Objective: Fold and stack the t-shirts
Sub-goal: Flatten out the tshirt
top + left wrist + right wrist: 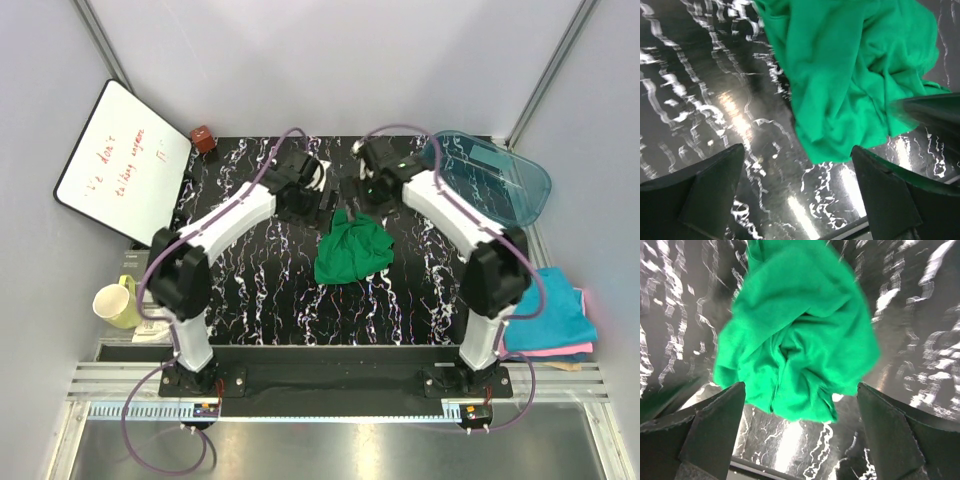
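One green t-shirt [352,250] lies crumpled and unfolded mid-way across the black marbled tabletop [260,290]. Three more are stacked past its right edge: one teal-blue t-shirt [553,310] on top, one pink t-shirt [560,351] under it, one tan t-shirt [566,366] showing only as a sliver. Two grippers sit at the green shirt's far side, left gripper [797,152] and right gripper [802,390], each with fingers spread apart; beyond them are one clear teal tub [505,178] and one whiteboard [125,160], and one yellow mug [118,303] sits past the table's left edge.
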Controlling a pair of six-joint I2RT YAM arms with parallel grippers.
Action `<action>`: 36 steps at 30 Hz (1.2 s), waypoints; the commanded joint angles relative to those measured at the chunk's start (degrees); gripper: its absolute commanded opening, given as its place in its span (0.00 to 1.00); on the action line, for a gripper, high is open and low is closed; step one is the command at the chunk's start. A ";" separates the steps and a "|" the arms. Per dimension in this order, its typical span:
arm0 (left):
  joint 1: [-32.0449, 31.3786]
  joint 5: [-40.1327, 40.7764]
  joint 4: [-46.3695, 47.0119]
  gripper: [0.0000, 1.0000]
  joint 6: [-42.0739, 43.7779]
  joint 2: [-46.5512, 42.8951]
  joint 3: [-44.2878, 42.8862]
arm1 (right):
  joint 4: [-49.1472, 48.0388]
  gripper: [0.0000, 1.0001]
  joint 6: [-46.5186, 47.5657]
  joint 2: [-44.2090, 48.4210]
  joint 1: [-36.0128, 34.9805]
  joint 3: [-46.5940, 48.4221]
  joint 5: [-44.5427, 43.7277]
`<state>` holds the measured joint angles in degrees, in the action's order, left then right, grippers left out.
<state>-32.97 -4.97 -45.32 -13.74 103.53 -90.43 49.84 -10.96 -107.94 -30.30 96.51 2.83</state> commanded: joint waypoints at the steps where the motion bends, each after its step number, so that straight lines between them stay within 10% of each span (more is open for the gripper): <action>1: 0.63 -4.42 2.52 0.90 0.03 7.27 -6.32 | 2.09 1.00 0.85 6.86 -0.11 2.11 -11.26; 10: 0.19 -8.73 2.43 0.79 -1.11 21.96 -17.67 | 3.77 1.00 1.56 9.06 0.51 -1.76 -17.59; 14: -0.60 -7.78 2.43 0.00 -1.55 23.83 -20.48 | 3.77 1.00 2.52 9.68 2.09 -2.82 -19.09; 22: 0.62 4.87 0.24 0.00 4.05 15.83 -25.21 | 3.59 1.00 2.09 8.37 5.87 -3.26 -17.60; 27: 3.79 -2.41 0.94 0.00 5.47 10.75 -29.63 | 3.42 1.00 0.85 4.68 8.42 -1.60 -12.86; 36: 2.12 -4.61 2.16 0.00 5.48 -9.88 -7.77 | 3.59 1.00 0.50 -3.84 10.53 5.53 -6.00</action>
<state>-29.82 -7.38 -44.93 -8.10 103.22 -106.21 53.47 -9.58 -110.08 -20.43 96.88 -8.23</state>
